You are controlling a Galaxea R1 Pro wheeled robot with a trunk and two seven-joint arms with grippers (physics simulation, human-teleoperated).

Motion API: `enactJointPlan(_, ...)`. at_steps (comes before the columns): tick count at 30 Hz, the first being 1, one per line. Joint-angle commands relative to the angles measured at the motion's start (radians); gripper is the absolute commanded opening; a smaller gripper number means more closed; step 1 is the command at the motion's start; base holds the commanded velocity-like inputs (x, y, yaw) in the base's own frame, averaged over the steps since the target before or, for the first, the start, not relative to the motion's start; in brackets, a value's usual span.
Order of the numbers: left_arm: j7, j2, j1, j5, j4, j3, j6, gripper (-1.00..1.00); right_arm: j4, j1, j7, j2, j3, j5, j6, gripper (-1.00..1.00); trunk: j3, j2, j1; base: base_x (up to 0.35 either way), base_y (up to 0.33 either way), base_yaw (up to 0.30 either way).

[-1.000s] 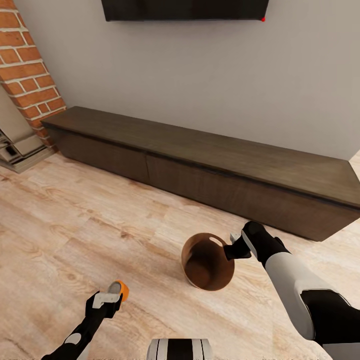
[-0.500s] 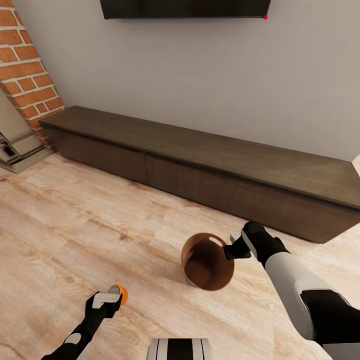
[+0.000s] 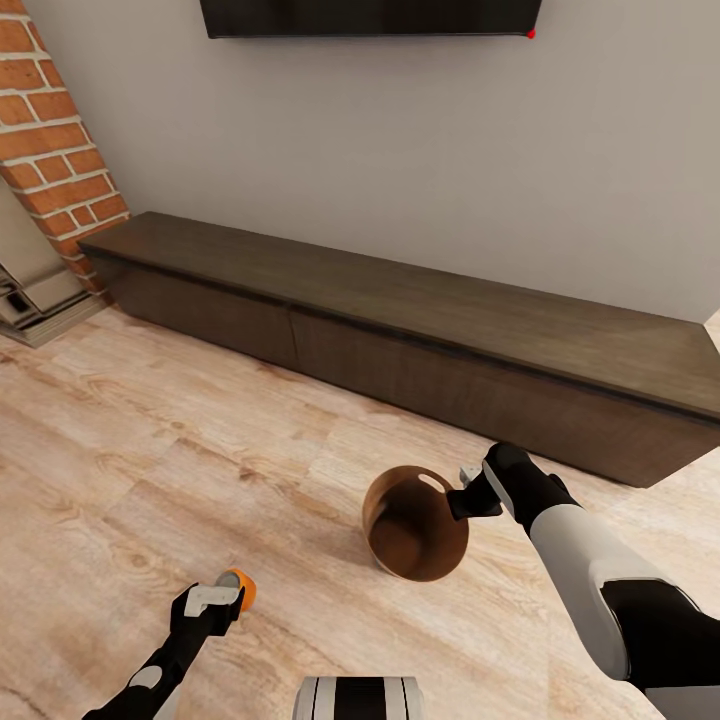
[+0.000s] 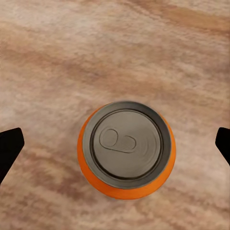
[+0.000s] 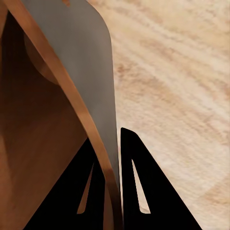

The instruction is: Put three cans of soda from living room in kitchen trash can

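An orange can of soda [image 4: 127, 151] stands upright on the pale wood floor with its silver top facing the left wrist camera. My left gripper [image 4: 115, 143] is open above it, its black fingertips [image 4: 9, 146] far apart on either side and clear of the can. In the head view the can [image 3: 243, 588] peeks out just beyond the left gripper [image 3: 215, 600] at the lower left. The tash can [image 3: 415, 522], brown inside and grey outside, hangs tilted with its mouth towards me. My right gripper [image 3: 462, 500] is shut on its rim [image 5: 103, 158], one finger inside and one outside.
A long, low dark wood cabinet [image 3: 400, 320] runs along the grey wall ahead, under a wall-mounted black screen [image 3: 370, 15]. A brick fireplace [image 3: 55, 150] stands at the far left. Pale wood floor [image 3: 150, 450] lies between me and the cabinet.
The orange can sits slightly lower beside the left gripper, and its silver end still shows in the head view. The view shifted a little. Right arm and bin are unchanged.
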Motion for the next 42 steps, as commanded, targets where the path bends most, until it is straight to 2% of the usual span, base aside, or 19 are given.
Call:
enactJointPlan(1,0.000,0.000,0.000,0.000,0.000,0.000,0.000,1.00,0.000,0.000,0.005,0.000,-0.003,-0.031,0.004,-1.00,0.000,0.000,0.000,0.000,0.000,0.000)
enactJointPlan(14,0.000,0.000,0.000,0.000,0.000,0.000,0.000,1.00,-0.014,-0.005,0.005,-0.012,-0.008,-0.037,0.004,-1.00,0.000,0.000,0.000,0.000,0.000,0.000)
enactJointPlan(32,-0.001,0.000,0.000,0.000,-0.001,0.000,0.000,1.00,-0.013,-0.083,0.006,-0.018,-0.013,-0.041,0.004,-1.00,0.000,0.000,0.000,0.000,0.000,0.000)
enactJointPlan(33,0.004,-0.006,0.000,0.005,-0.007,0.006,0.003,1.00,-0.019,-0.077,0.008,-0.024,-0.009,-0.015,-0.006,-1.00,0.000,0.000,0.000,0.000,0.000,0.000)
enactJointPlan(34,0.004,-0.008,0.000,0.005,-0.010,0.009,0.003,1.00,-0.025,-0.071,0.009,-0.025,-0.008,-0.018,-0.013,-1.00,0.000,0.000,0.000,0.000,0.000,0.000)
enactJointPlan(35,0.004,-0.006,-0.001,0.005,-0.009,0.008,0.002,1.00,-0.030,-0.065,0.011,-0.024,-0.007,0.000,-0.022,-1.00,0.000,0.000,0.000,0.000,0.000,0.000)
enactJointPlan(42,0.004,-0.006,-0.001,0.005,-0.009,0.008,0.002,1.00,-0.068,-0.023,0.020,-0.024,-0.007,0.161,-0.082,-1.00,0.000,0.000,0.000,0.000,0.000,0.000)
